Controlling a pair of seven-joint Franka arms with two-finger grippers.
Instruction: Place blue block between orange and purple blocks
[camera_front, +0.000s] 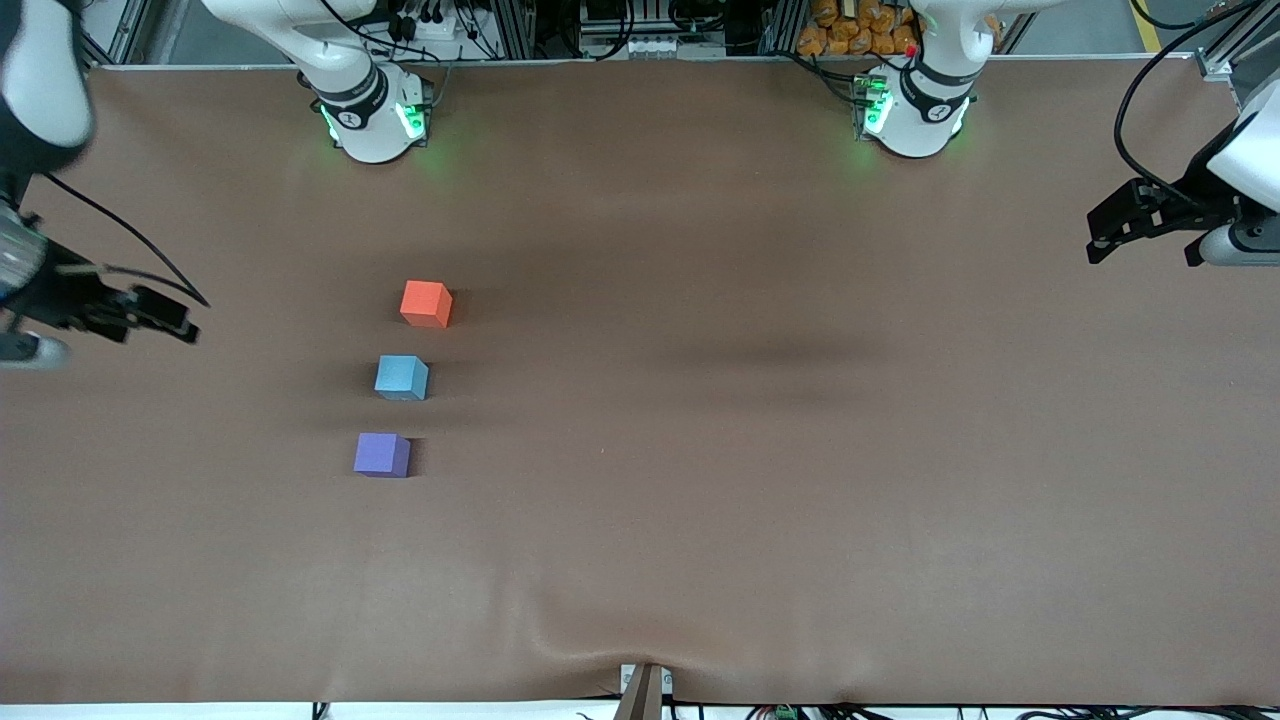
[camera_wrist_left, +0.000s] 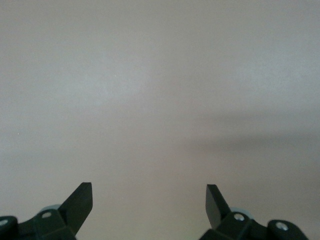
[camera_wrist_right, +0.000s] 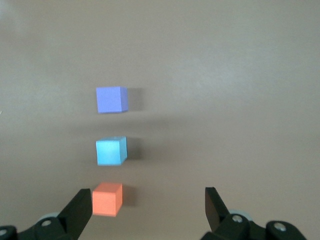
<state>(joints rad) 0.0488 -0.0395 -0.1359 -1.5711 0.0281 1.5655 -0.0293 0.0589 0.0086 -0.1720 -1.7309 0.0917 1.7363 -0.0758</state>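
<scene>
Brown surface (camera_front: 800, 480): small light-blue matte cube (camera_front: 401, 378) sits between orange-red cube (camera_front: 426, 303) and purple cube (camera_front: 381, 455). Looks light, stiff; pinch flat sides. Left pincer (camera_wrist_left: 149, 197) and right pincer (camera_wrist_right: 148, 202) both spread, holding nothing, off at surface ends.

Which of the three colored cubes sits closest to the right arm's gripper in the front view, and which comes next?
From the right gripper, open at its end of the table:
1. Blue block, middle of the row.
2. Orange block and purple block, the row's ends: too close to call.

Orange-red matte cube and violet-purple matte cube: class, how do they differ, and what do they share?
Colour: the orange-red matte cube is bright and warm, the violet-purple matte cube darker. Position: the orange-red one lies farther from the front camera, the violet-purple one nearer, with the light sky-blue cube between. Both are plain, equal-sized and untouched.
</scene>
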